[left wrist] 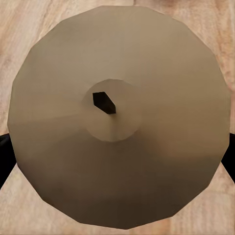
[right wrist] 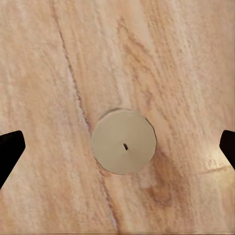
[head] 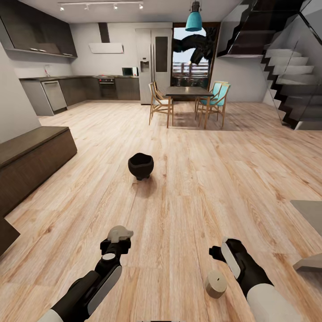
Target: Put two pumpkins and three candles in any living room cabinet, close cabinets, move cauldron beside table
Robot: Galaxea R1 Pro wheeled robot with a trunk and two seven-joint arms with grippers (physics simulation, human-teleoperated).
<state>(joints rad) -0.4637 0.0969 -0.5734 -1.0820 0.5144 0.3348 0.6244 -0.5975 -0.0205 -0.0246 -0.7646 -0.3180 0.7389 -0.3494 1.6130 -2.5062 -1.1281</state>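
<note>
The left gripper [head: 117, 239] clamps 1 candle [left wrist: 120, 117]; the right gripper [right wrist: 117, 147], jaws spread, hangs above another candle [head: 216, 283] on the floor [head: 188, 188] — probably light, rigid, smooth wax, best pinched across its round sides.

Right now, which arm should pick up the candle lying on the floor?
Right. The floor candle sits centred between the right gripper's open fingers, directly below it. The left gripper already looks shut on another candle, which sits close up between its fingers, so it appears occupied.
</note>
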